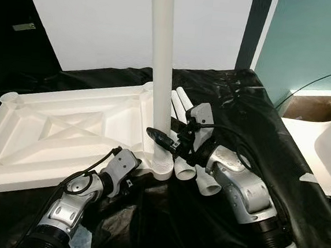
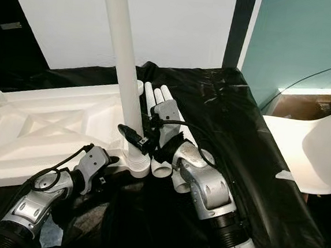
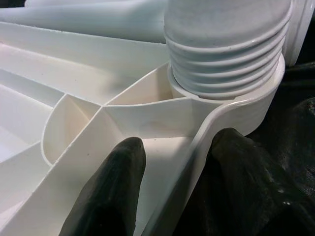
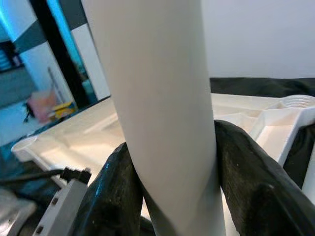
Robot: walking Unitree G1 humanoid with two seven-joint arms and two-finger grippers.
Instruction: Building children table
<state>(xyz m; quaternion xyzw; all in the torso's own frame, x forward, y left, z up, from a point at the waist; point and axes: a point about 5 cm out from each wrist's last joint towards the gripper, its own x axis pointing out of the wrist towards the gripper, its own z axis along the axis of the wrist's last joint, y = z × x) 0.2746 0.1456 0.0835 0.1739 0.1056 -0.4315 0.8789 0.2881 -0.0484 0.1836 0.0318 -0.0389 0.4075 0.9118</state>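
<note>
The table leg [image 1: 160,71] stands straight up in the tabletop [image 1: 60,138] corner socket. The right gripper [image 1: 165,137] jaws hug it; the left gripper [image 1: 131,168] jaws pinch the rim.

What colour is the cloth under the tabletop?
Black cloth, shown best in the left eye view.

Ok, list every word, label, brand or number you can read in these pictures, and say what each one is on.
None can be read.
White plastic tabletop, lying upside down: no lettering.
Upright white plastic leg, held by the right claw: plain.
Left claw, gripping the tabletop's corner rim: no markings.
Small tag on the dark wall: too small and blurred to read.
</note>
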